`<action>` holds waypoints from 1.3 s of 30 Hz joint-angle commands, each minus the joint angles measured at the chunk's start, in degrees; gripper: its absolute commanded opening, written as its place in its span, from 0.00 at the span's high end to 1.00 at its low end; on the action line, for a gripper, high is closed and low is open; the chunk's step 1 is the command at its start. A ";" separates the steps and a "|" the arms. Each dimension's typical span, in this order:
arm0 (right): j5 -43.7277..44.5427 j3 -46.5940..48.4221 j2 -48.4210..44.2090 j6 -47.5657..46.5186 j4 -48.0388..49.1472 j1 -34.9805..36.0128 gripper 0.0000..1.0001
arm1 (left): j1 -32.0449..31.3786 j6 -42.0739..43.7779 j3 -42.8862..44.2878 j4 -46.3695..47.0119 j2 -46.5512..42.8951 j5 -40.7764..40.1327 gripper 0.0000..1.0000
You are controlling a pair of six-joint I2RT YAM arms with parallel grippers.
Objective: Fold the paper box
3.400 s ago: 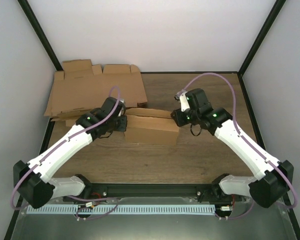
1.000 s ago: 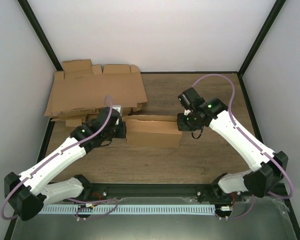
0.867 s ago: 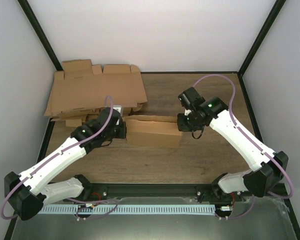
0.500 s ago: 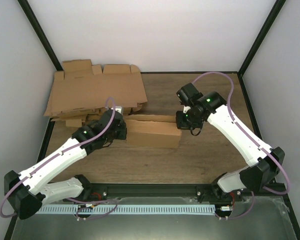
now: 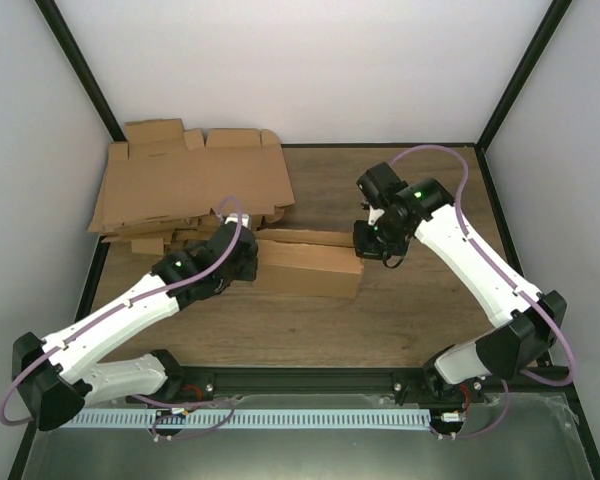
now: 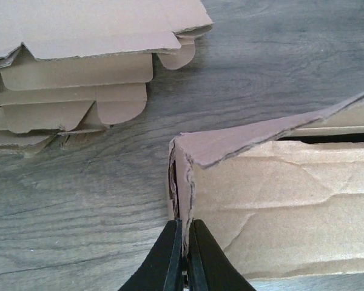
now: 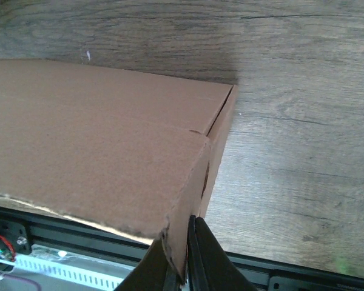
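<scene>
The paper box [image 5: 308,262] is a brown cardboard box, partly folded, lying in the middle of the wooden table. My left gripper [image 5: 248,262] is at its left end, shut on the upright left end wall [image 6: 183,200]. My right gripper [image 5: 365,243] is at its right end, shut on the right end flap [image 7: 191,209]. The lid panel [image 7: 97,145] covers the top in the right wrist view. In the left wrist view a dark slot [image 6: 327,137] shows under the raised top flap.
A pile of flat brown cardboard blanks [image 5: 185,185] lies at the back left, also in the left wrist view [image 6: 79,66]. The black frame rail [image 5: 310,380] runs along the near edge. Bare wood [image 5: 420,310] lies right of the box.
The left arm still holds the box's left end. The right wrist has turned and shifted slightly toward the near edge at the right end. The box has tilted a little.
</scene>
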 commanded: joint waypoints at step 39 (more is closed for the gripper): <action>5.96 -10.19 -5.48 -3.54 3.35 -0.74 0.99 | -2.83 -0.89 2.36 -0.48 4.41 0.60 0.96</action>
